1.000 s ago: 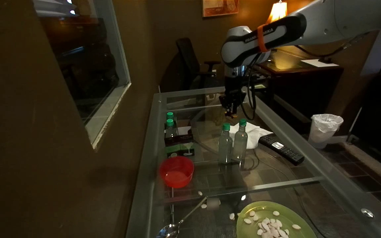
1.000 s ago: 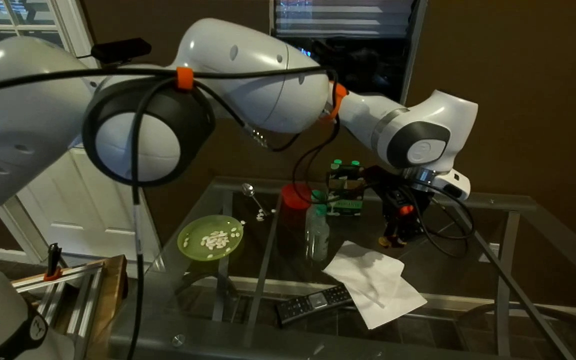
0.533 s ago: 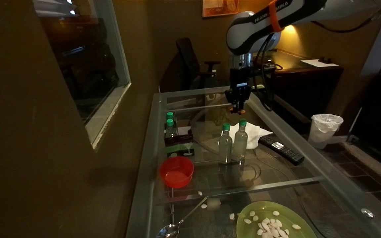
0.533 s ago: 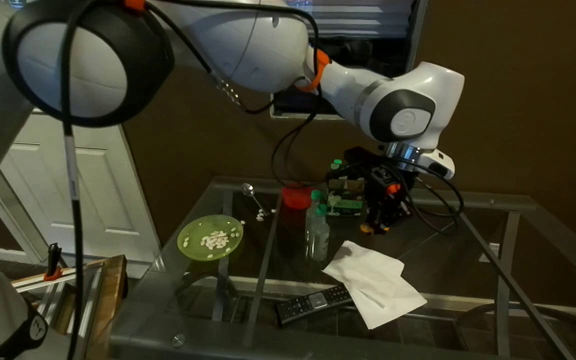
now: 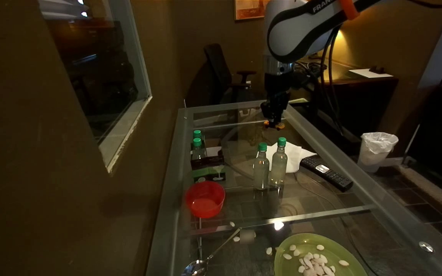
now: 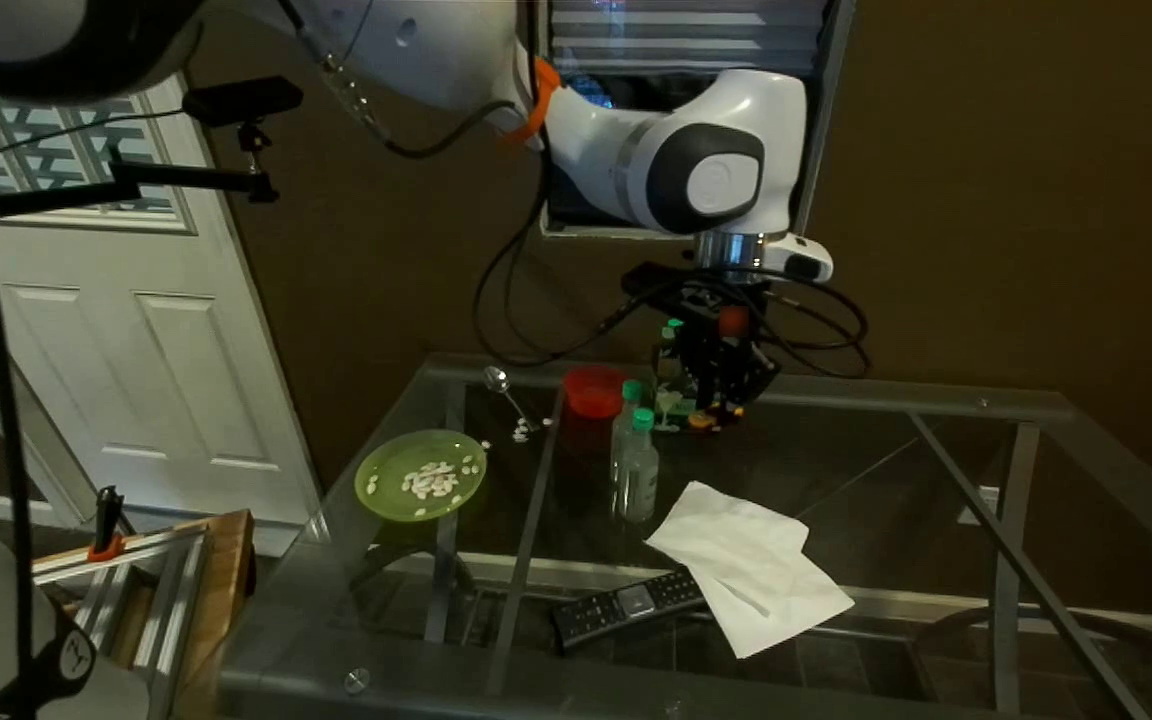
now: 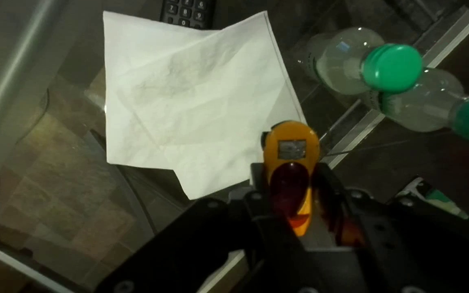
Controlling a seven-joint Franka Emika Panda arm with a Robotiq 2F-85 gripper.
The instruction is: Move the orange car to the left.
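The orange car (image 7: 292, 131) is a small toy with a dark purple windshield and a red mark near one end. My gripper (image 7: 290, 179) is shut on its sides, with a finger along each side. The near end of the car is partly hidden by the left finger. In both exterior views the gripper (image 5: 274, 119) points down and holds the car (image 5: 275, 125) above the glass table. In an exterior view the gripper (image 6: 722, 395) and car (image 6: 703, 421) appear in front of the green carton (image 6: 674, 400), hiding part of it.
Two clear bottles with green caps (image 5: 261, 168) stand on the glass table (image 6: 416, 670) near a white napkin (image 6: 751, 570) and a black remote (image 6: 626, 605). A red bowl (image 5: 205, 199), a spoon (image 5: 221, 245) and a green plate of white pieces (image 6: 406, 505) are further along.
The gripper has carried the car left and up in an exterior view, towards the carton. The arm has risen and the wrist has turned. The things on the table have not moved.
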